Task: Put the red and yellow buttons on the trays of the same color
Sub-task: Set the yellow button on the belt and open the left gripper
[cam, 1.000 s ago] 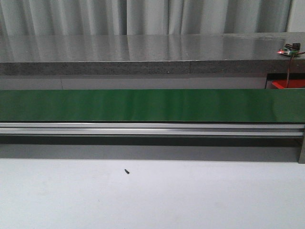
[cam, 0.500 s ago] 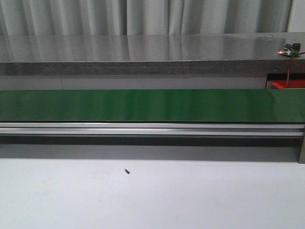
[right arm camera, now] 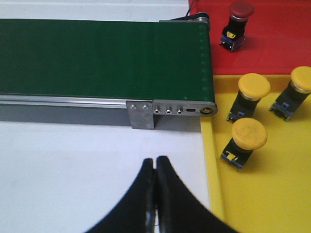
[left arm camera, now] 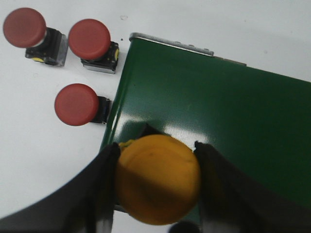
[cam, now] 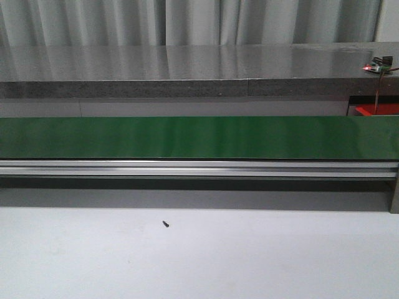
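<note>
On the left, the left tool [left arm camera: 155,189] grips a yellow button [left arm camera: 158,178] by its cap over the end of the green belt [left arm camera: 218,126], with three red buttons [left arm camera: 77,104] lying on the white tabletop [left arm camera: 39,160] just beside that end. The front view shows only the bare belt and a small dark speck [cam: 166,223] on the tabletop. On the right, the right tool [right arm camera: 155,167] hangs closed and empty over the tabletop, near the yellow tray [right arm camera: 272,204] holding three yellow-capped buttons [right arm camera: 245,141]; the red tray [right arm camera: 282,39] beyond holds one red button [right arm camera: 235,24].
</note>
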